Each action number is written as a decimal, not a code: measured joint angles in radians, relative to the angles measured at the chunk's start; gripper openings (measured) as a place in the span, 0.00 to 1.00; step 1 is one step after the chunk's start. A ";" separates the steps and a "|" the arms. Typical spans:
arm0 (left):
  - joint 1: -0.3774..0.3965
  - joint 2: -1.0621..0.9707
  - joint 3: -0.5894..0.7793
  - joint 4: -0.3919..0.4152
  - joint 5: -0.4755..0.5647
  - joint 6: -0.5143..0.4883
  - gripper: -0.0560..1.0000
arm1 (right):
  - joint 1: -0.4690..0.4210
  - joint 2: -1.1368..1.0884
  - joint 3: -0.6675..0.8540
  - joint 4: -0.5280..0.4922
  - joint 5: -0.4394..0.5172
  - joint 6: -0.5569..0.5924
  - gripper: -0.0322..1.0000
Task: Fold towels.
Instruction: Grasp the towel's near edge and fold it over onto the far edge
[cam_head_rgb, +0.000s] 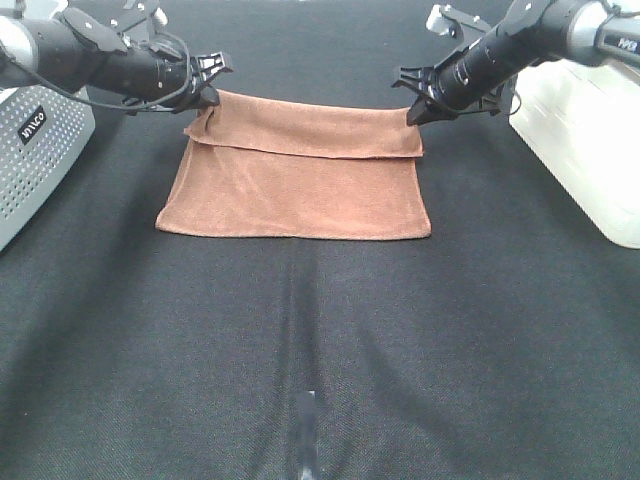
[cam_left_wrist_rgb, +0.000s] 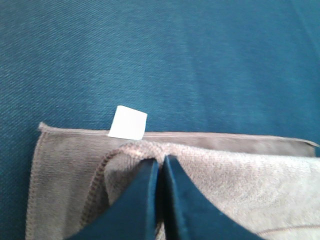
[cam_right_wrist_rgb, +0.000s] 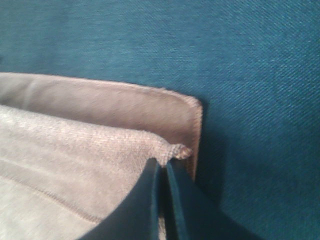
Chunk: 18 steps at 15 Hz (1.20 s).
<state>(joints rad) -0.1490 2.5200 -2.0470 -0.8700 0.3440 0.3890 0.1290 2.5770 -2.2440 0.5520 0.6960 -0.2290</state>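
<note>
I have the towel (cam_head_rgb: 300, 185) in both grippers. It lies on the dark surface (cam_head_rgb: 300, 350) toward the far edge, about midway between the left and right edges, with its long sides running parallel to the far edge. A narrow upper layer covers the far strip of it, and that layer's hem runs straight across from side to side.

My left gripper (cam_head_rgb: 207, 96) is at the towel's far left corner. Its fingers are pressed almost together, with a corner of the upper layer pinched between them. In my left wrist view a small white tag (cam_left_wrist_rgb: 128, 122) sticks out from the edge of the lower layer, just past my fingertips, lying on the surface.

My right gripper (cam_head_rgb: 414, 112) is at the far right corner. Its fingers are likewise nearly closed, pinching that corner of the upper layer, and a small nub of fabric pokes out at the tips. The lower layer's rounded corner lies flat just past it.

A grey perforated box (cam_head_rgb: 35, 150) sits at the left edge of the surface, and a white box (cam_head_rgb: 590, 140) at the right edge. Both are apart from the towel.
</note>
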 joint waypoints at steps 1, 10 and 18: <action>0.000 0.001 0.000 -0.007 -0.012 0.001 0.24 | 0.000 0.001 0.000 0.001 -0.016 0.000 0.15; 0.004 -0.055 -0.001 0.160 0.167 0.024 0.86 | 0.000 -0.074 -0.001 -0.036 0.212 0.001 0.80; 0.004 -0.072 -0.006 0.348 0.687 -0.282 0.86 | 0.000 -0.116 0.021 -0.117 0.510 0.158 0.80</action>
<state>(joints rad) -0.1450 2.4480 -2.0530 -0.5220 1.0310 0.1070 0.1290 2.4610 -2.2230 0.4350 1.2060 -0.0710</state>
